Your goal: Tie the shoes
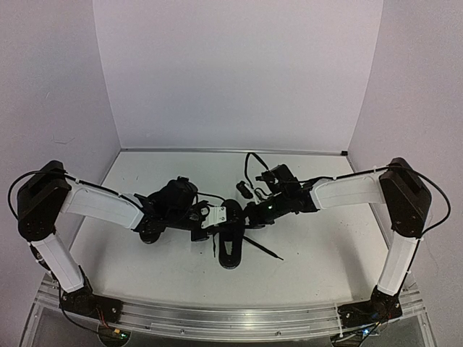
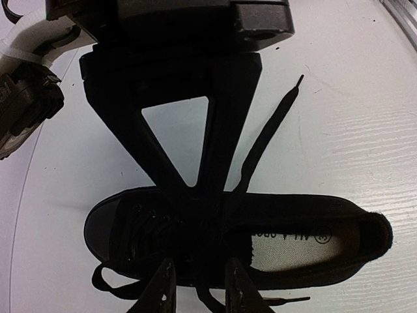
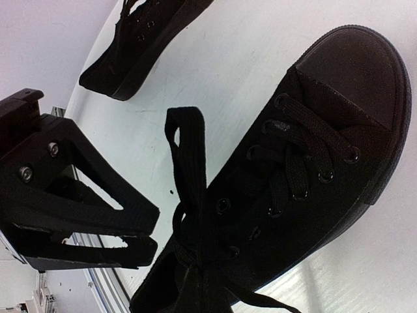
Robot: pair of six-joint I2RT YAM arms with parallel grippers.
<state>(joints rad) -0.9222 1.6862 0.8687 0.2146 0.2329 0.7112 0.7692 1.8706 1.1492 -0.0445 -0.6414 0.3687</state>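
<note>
One black shoe (image 2: 273,225) lies on the white table with its toe to the left in the left wrist view; it also shows as shoe (image 1: 231,249) and shoe (image 3: 326,150). My left gripper (image 2: 199,290) is open. Its fingers (image 2: 163,287) stand at the shoe's near side, with a lace strand (image 2: 205,297) running between them. My right gripper (image 2: 199,176) comes down on the shoe's laced middle from the far side. It is shut on a lace loop (image 3: 189,150); its own jaws are hidden there. A loose lace end (image 2: 273,124) lies on the table. The second shoe (image 3: 140,39) sits apart.
The left gripper (image 3: 71,195) crowds the shoe from the left in the right wrist view. In the top view, the second shoe (image 1: 150,230) lies under the left arm and a lace end (image 1: 264,249) trails right of the shoe. White walls enclose the table; a metal rail (image 1: 231,318) runs along its near edge.
</note>
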